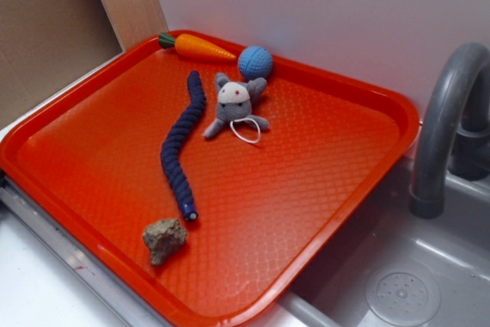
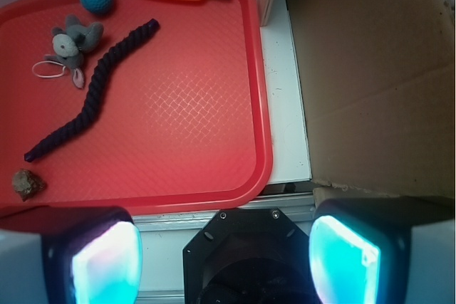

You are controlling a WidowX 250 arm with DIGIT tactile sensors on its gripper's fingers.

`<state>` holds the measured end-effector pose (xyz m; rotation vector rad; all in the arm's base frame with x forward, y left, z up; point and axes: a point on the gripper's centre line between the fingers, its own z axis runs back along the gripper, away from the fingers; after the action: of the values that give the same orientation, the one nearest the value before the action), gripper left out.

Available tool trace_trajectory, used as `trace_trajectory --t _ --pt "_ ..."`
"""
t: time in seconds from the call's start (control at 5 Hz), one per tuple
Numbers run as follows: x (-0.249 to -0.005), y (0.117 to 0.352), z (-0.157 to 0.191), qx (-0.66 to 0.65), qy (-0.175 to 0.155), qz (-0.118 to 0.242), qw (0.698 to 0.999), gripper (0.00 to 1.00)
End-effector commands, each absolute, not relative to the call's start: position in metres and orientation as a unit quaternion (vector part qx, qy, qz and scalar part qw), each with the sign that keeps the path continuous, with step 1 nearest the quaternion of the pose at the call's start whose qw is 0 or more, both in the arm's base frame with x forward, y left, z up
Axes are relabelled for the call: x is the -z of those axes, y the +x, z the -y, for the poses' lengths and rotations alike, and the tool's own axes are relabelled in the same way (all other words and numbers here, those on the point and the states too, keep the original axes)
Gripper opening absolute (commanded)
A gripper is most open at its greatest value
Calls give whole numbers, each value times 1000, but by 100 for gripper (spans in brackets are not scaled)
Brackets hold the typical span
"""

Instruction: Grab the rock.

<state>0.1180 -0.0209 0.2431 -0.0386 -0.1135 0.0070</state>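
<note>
The rock, a rough grey-brown lump, lies on the red tray near its front edge, just past the end of a dark blue rope toy. From the wrist camera the rock shows at the far left of the tray. My gripper hangs high above the white ledge beside the tray, well to the left of the rock. It stands open, its two glowing pads wide apart with nothing between them. The gripper does not appear in the exterior view.
An orange carrot, a blue ball and a grey stuffed mouse lie at the tray's far side. A grey faucet and sink stand at the right. Brown cardboard lies next to the tray.
</note>
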Motion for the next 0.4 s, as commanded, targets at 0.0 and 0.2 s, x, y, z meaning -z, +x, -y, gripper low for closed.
trace_trajectory --t 0.0,0.2 --pt "-243 118 21 -4 -19 57 998 100" --pt "-243 135 50 -6 -42 79 996 100"
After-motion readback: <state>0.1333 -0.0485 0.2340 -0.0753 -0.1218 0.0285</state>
